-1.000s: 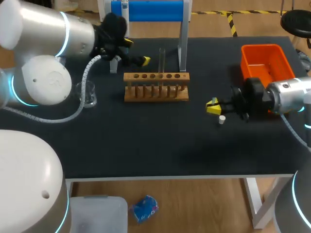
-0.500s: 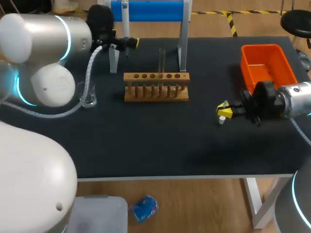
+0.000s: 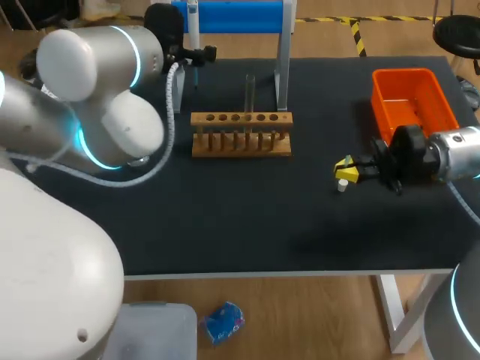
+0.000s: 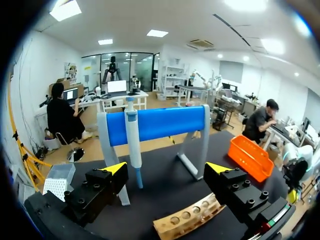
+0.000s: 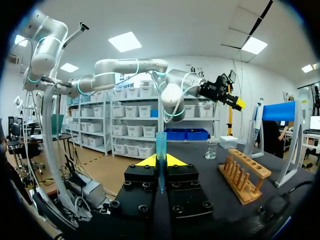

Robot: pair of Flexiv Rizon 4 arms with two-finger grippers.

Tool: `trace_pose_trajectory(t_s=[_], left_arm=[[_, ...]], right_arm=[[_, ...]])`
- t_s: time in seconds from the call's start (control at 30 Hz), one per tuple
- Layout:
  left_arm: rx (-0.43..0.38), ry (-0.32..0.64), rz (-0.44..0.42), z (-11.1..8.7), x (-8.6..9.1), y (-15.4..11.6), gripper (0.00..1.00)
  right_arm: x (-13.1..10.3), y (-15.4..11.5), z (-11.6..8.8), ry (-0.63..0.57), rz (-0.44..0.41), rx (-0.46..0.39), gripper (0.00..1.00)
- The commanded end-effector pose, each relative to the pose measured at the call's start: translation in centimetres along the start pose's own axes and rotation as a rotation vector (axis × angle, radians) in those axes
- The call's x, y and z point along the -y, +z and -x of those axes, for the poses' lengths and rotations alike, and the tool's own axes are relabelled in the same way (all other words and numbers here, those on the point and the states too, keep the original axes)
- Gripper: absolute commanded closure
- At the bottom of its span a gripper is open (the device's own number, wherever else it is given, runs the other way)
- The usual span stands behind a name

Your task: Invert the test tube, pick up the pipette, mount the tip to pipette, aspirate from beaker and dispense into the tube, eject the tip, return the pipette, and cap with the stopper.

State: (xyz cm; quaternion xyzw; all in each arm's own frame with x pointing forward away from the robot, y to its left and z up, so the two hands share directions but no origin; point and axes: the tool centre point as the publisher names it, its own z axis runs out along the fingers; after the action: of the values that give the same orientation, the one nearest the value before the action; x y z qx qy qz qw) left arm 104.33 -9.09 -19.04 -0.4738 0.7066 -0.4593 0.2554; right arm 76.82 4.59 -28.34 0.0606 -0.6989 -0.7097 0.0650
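My gripper gapes wide; ahead, the pipette hangs on the blue stand; the wooden rack lies below.

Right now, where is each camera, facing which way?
Head view: above and behind, looking down on table; both arms show.
Left wrist view: on that wrist, facing the pipette; open left end effector shows.
Right wrist view: on that wrist, looking across the table; right end effector gripping blue tip.
All share the wooden rack.

The left arm and the right arm have smooth silver-white rounded shells with glowing cyan rings at the joints. A pale ribbed cable runs along the left arm. Both the left gripper and the right gripper are black screwed blocks with yellow tips.
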Motion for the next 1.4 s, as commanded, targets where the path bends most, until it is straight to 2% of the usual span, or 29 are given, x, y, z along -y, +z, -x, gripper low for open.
trace_pose_trajectory(t_s=[0.03, 0.43, 0.63, 0.83, 0.87, 0.93, 0.97, 1.03, 1.2, 1.4], left_arm=[[0.119, 0.0, -0.003, -0.4, -0.1, 0.7, 0.0], [0.119, 0.0, -0.003, -0.4, -0.1, 0.7, 0.0], [0.124, -0.047, -0.052, 0.3, 0.4, 2.3, 0.0], [0.138, -0.051, -0.063, 1.3, 0.7, 3.4, 0.0], [0.153, -0.046, -0.06, 1.5, 0.7, 3.7, 0.02], [0.165, -0.039, -0.059, 1.9, 0.6, 4.0, 0.14], [0.171, -0.043, -0.057, 2.1, 0.6, 4.1, 0.23], [0.184, -0.046, -0.061, 2.6, 0.7, 4.4, 0.33], [0.2, -0.04, -0.076, 3.2, 1.1, 5.0, 0.35], [0.226, -0.009, -0.082, 3.7, 1.4, 6.3, 0.44]], right_arm=[[0.0, -0.1, 0.0, 0.0, 0.0, -0.002, 1.0], [0.0, -0.1, 0.0, 0.0, 0.0, -0.002, 1.0], [0.0, -0.1, 0.0, 0.0, 0.0, -0.002, 1.0], [0.0, -0.1, 0.0, 0.0, 0.0, -0.002, 1.0], [0.0, -0.1, 0.0, 0.0, 0.0, -0.002, 1.0], [0.0, -0.1, 0.0, 0.0, 0.0, -0.002, 1.0], [0.0, -0.1, 0.0, 0.0, 0.0, -0.002, 1.0], [0.0, -0.1, 0.0, 0.0, 0.0, -0.002, 1.0], [0.0, -0.1, 0.0, 0.0, 0.0, -0.002, 1.0], [0.0, -0.1, 0.0, 0.0, 0.0, -0.002, 1.0]])
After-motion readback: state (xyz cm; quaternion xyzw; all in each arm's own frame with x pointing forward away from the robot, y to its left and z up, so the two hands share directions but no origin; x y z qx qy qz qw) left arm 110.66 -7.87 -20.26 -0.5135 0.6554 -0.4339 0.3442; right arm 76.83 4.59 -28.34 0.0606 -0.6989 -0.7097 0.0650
